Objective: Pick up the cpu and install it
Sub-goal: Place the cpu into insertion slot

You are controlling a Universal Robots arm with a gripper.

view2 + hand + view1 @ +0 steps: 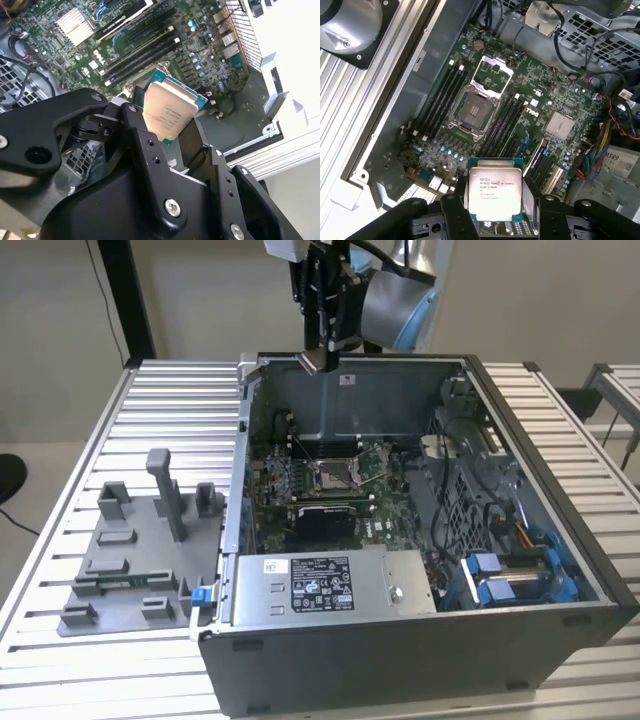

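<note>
Claw (496,212) clamps cpu (495,190) above case (400,645); motherboard (547,95) inside, socket (472,110) open.

Soft, even light from above fills the exterior view. The computer case (420,640) throws little shadow on the slatted table (160,410), though its interior sits dimmer. In the second wrist view the area outside the case burns out to white. The cpu (167,112) carries a mild sheen, and the black gripper (165,124) is near-featureless dark.

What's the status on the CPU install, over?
Status: gripper shut on the cpu, above the open computer case. Not yet seated. The socket on the motherboard is open, nothing lying across it.
</note>
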